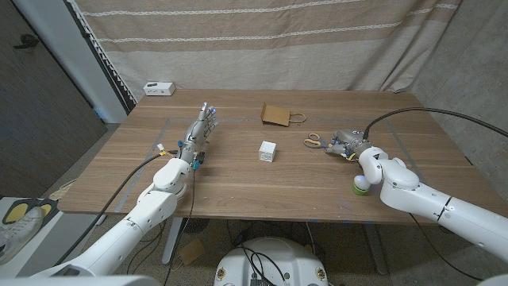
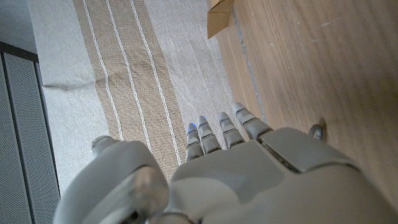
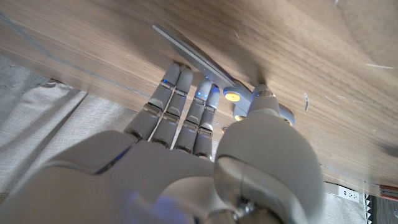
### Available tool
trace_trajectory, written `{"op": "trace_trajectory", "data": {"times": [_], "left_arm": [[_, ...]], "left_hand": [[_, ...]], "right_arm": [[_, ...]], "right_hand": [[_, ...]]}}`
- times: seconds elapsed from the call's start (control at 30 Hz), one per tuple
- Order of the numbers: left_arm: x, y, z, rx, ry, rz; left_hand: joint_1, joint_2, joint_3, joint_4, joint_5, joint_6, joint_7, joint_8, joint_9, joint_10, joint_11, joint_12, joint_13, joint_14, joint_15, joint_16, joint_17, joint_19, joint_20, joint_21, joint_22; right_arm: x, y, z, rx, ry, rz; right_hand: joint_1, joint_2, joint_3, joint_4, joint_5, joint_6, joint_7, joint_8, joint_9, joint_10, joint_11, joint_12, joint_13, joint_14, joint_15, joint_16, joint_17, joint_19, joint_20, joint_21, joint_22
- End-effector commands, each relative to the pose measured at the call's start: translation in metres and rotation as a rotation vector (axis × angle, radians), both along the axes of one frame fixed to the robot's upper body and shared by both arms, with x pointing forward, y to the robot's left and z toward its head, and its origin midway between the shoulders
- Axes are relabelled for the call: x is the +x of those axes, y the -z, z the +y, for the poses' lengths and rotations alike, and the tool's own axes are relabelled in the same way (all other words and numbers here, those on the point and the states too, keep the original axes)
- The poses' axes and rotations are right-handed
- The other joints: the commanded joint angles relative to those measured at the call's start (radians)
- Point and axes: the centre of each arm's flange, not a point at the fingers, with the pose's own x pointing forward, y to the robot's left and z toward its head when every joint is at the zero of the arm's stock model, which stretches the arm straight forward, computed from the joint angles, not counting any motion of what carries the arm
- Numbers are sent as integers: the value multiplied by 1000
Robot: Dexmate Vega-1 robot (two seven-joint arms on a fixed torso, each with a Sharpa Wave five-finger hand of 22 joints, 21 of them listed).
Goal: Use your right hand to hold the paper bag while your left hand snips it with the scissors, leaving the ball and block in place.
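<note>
Head view: my left hand (image 1: 200,131) is spread and empty, my right hand (image 1: 347,144) reaches beside the scissors (image 1: 313,141), its grip unclear, and the bag (image 1: 278,115) is uncut.

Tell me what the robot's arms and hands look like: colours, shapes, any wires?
Both arms are smooth, rounded white shells. A black cable runs along the left arm and another loops to the right arm. The left hand and right hand are grey metal with jointed fingers, small blue lights and coloured wiring at the wrists.
</note>
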Motion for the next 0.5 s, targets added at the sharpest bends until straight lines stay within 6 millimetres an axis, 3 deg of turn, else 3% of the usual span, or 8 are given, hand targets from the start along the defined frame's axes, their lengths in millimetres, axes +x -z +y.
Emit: {"op": "trace_trajectory", "data": {"times": [0.03,0.37,0.5], "left_arm": [[1,1,1,-2,4,0],[3,3,4,-6,0,7],[4,2,4,-8,-1,7]], "left_hand": [[5,5,-3,7,4,9,-5,3,1,9,2,5,0,2,-145,3,2,7,-91,-4,3],[4,5,-3,8,4,10,-4,3,1,9,2,5,0,3,-145,3,2,7,-91,-4,3],[4,5,-3,8,4,9,-4,3,1,8,2,4,0,3,-145,3,2,7,-90,-4,3]], "right_arm": [[0,5,4,-1,-1,8],[8,10,9,-9,-4,44],[10,10,8,-5,-9,42]], "right_hand": [[39,3,12,-6,7,15,-5,16,19,14,-7,16,16,18,-174,13,17,17,-69,20,14],[76,14,26,6,5,9,1,42,55,24,4,10,-3,39,-176,-46,-36,56,-116,62,22],[128,24,49,0,-1,4,13,70,87,57,4,-19,-51,100,-180,-83,-86,68,-132,95,27]]}}
